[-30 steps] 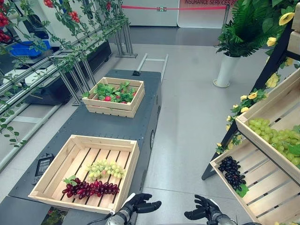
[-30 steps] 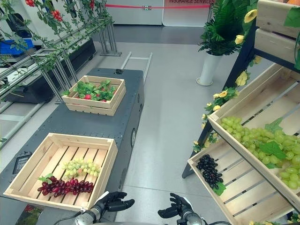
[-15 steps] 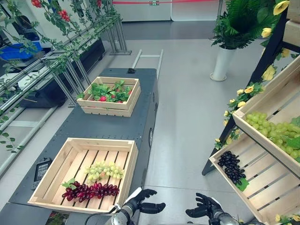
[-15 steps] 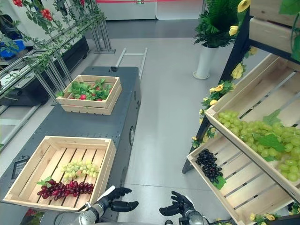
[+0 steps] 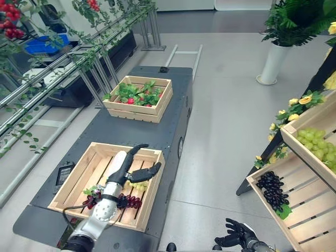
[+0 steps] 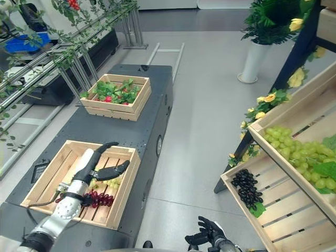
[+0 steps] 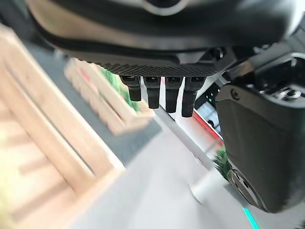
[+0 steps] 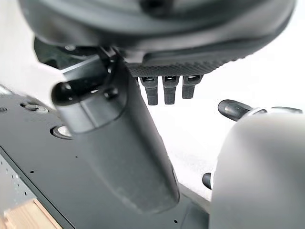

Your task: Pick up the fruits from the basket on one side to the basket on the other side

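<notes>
Left hand (image 5: 137,170) hovers with fingers straight and spread, holding nothing, over the near pale slatted wooden crate (image 5: 77,174) — well above the small bunch of green grapes (image 6: 107,184), with the dark red grape bunch (image 6: 100,199) lying beside it on the slats. This looks like the reach-in step; next the hand must drop and close round one bunch. That crate sits on the dark grey desk (image 5: 136,130), with a second wooden crate of green leaves and red fruit (image 5: 138,97) farther back. Right hand (image 5: 236,241) idles low, fingers loosely open.
</notes>
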`<state>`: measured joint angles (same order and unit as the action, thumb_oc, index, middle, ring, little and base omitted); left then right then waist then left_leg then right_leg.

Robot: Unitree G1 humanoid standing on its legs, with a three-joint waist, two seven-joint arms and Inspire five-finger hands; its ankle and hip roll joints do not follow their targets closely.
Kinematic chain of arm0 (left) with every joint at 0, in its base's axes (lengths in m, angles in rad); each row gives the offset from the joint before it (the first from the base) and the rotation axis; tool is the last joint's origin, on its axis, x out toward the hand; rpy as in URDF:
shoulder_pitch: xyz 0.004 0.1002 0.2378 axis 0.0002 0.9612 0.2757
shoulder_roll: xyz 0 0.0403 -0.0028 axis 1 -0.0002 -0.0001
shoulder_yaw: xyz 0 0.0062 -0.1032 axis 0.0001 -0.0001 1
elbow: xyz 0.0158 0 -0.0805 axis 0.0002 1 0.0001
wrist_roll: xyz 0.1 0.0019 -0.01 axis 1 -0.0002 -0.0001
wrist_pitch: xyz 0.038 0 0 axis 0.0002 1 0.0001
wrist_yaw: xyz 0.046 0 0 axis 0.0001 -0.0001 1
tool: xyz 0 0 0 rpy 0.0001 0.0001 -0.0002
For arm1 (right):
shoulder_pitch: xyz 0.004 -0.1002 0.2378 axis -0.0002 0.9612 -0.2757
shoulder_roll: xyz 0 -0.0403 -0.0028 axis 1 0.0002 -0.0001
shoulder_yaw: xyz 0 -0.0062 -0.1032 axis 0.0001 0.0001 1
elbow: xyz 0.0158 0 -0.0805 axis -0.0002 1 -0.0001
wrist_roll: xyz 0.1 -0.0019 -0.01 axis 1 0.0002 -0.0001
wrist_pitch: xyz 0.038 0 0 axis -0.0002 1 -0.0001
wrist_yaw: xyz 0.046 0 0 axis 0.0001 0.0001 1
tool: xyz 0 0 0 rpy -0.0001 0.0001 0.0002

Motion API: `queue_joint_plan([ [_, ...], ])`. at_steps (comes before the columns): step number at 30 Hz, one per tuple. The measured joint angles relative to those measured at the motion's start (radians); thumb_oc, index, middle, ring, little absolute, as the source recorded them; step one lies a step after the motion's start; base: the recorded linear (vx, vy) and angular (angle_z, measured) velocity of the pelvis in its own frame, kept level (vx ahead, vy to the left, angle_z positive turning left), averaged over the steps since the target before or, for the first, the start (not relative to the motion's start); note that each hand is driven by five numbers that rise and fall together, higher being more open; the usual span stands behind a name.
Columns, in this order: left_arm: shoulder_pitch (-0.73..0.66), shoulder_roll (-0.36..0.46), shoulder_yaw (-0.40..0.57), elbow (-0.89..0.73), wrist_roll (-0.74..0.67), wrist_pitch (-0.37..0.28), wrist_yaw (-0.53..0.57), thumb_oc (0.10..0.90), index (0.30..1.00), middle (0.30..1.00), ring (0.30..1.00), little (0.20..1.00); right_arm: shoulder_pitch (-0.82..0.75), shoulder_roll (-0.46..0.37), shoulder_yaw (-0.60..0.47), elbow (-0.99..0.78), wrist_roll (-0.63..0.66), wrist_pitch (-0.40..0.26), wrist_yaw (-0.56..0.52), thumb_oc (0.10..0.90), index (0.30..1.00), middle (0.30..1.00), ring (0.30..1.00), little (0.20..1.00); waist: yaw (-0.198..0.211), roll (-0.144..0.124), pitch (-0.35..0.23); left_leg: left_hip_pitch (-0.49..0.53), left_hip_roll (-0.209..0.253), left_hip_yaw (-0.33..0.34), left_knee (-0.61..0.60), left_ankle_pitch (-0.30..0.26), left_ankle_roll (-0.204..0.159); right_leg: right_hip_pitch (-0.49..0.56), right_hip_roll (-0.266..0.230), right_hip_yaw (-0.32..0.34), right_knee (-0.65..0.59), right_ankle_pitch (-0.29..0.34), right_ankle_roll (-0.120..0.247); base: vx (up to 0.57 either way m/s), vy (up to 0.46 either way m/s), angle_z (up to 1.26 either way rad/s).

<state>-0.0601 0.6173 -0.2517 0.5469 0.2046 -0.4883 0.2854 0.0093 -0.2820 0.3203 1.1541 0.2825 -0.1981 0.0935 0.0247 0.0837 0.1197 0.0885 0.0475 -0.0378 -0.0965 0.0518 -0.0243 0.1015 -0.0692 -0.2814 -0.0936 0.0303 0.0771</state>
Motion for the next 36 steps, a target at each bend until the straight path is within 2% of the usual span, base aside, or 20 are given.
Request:
queue_joint_plan([
  [5,-0.006,0.068,0.008,0.002,0.116,0.041,0.097,0.8,0.9,0.9,0.9,0.9,0.002,-0.01,0.001,-0.012,0.0,0.0,-0.006,0.8,0.9,0.9,0.9,0.9,0.02,0.013,0.016,-0.027,-0.002,-0.021,0.0,0.007,-0.003,-0.014,-0.001,-0.019,0.0,-0.002,0.0,0.02,0.038,0.14],
  [10,-0.016,0.08,0.058,0.013,0.169,0.08,0.185,0.8,0.9,0.9,0.9,0.9,-0.003,-0.014,0.001,-0.021,0.001,0.0,-0.006,0.8,0.9,0.9,0.9,0.9,0.032,0.003,0.044,-0.041,-0.006,-0.042,0.007,0.016,-0.004,-0.022,0.001,-0.035,0.004,-0.003,0.0,-0.02,0.041,0.12],
  [15,-0.076,0.11,0.053,0.092,0.238,0.136,0.246,0.8,0.9,0.9,0.9,0.9,-0.026,-0.027,0.003,-0.019,0.002,-0.003,-0.007,0.8,0.9,0.9,0.9,0.9,0.049,-0.005,0.086,-0.056,-0.008,-0.046,0.012,0.02,-0.006,-0.032,0.0,-0.041,0.01,-0.004,-0.001,-0.12,0.095,0.06],
  [17,-0.188,0.131,-0.005,0.204,0.253,0.154,0.286,0.8,0.9,0.9,0.9,0.9,-0.075,-0.051,0.021,-0.017,0.002,-0.005,-0.006,0.8,0.9,0.9,0.9,0.9,0.044,0.002,0.124,-0.125,-0.018,-0.035,0.075,0.02,-0.005,-0.088,-0.013,-0.064,0.077,-0.027,-0.003,-0.13,0.102,0.35],
  [19,-0.286,0.158,-0.015,0.261,0.252,0.187,0.307,0.8,0.9,0.9,0.9,0.9,-0.166,-0.075,0.042,-0.012,0.002,-0.006,-0.006,0.8,0.9,0.9,0.9,0.9,0.049,0.008,0.206,-0.178,-0.021,-0.032,0.136,0.02,-0.006,-0.148,-0.027,-0.062,0.176,-0.06,-0.01,-0.16,0.112,0.28],
  [20,-0.306,0.17,-0.02,0.271,0.252,0.193,0.31,0.8,0.9,0.9,0.9,0.9,-0.188,-0.079,0.047,-0.012,0.001,-0.007,-0.006,0.8,0.9,0.9,0.9,0.9,0.048,0.008,0.23,-0.189,-0.024,-0.027,0.154,0.02,-0.006,-0.166,-0.036,-0.062,0.219,-0.082,-0.012,-0.14,0.085,0.26],
  [23,-0.387,0.216,-0.065,0.327,0.252,0.214,0.343,0.8,0.9,0.9,0.9,0.9,-0.295,-0.092,0.049,-0.012,0.002,-0.019,-0.006,0.8,0.9,0.9,0.9,0.9,0.054,-0.007,0.306,-0.26,-0.041,0.016,0.243,0.002,0.002,-0.298,-0.094,-0.038,0.458,-0.195,-0.031,-0.13,0.123,0.17],
  [25,-0.389,0.235,-0.084,0.338,0.254,0.238,0.347,0.8,0.9,0.9,0.9,0.9,-0.345,-0.098,0.05,-0.018,0.001,-0.038,-0.006,0.8,0.9,0.9,0.9,0.9,0.059,-0.013,0.349,-0.293,-0.053,0.034,0.324,-0.036,-0.003,-0.347,-0.117,-0.01,0.566,-0.238,-0.039,-0.07,0.118,-0.08],
  [26,-0.389,0.235,-0.091,0.346,0.255,0.244,0.347,0.8,0.9,0.9,0.9,0.9,-0.36,-0.101,0.053,-0.02,0.0,-0.046,-0.006,0.8,0.9,0.9,0.9,0.9,0.062,-0.012,0.358,-0.31,-0.052,0.045,0.36,-0.05,-0.004,-0.364,-0.122,-0.001,0.598,-0.252,-0.042,-0.08,0.156,-0.12],
  [27,-0.389,0.235,-0.101,0.364,0.263,0.25,0.347,0.8,0.9,0.9,0.9,0.9,-0.374,-0.105,0.063,-0.022,0.0,-0.047,-0.006,0.8,0.9,0.9,0.9,0.9,0.062,-0.011,0.36,-0.357,-0.049,0.054,0.436,-0.09,-0.003,-0.402,-0.133,0.005,0.659,-0.278,-0.05,-0.08,0.112,-0.08],
  [32,-0.44,0.246,-0.163,0.368,0.3,0.283,0.347,0.8,0.9,0.9,0.9,0.9,-0.397,-0.135,0.084,-0.022,0.0,-0.048,-0.006,0.8,0.9,0.9,0.9,0.9,0.054,-0.015,0.385,-0.508,-0.035,0.069,0.663,-0.166,-0.01,-0.526,-0.142,0.029,0.845,-0.352,-0.07,-0.06,0.077,0.05],
  [36,-0.482,0.258,-0.184,0.367,0.345,0.286,0.345,0.8,0.9,0.9,0.9,0.9,-0.404,-0.147,0.082,-0.023,0.011,-0.047,-0.006,0.8,0.9,0.9,0.9,0.9,0.046,-0.032,0.401,-0.598,-0.021,0.074,0.767,-0.204,-0.015,-0.616,-0.142,0.048,0.938,-0.38,-0.089,-0.06,0.08,-0.09],
])
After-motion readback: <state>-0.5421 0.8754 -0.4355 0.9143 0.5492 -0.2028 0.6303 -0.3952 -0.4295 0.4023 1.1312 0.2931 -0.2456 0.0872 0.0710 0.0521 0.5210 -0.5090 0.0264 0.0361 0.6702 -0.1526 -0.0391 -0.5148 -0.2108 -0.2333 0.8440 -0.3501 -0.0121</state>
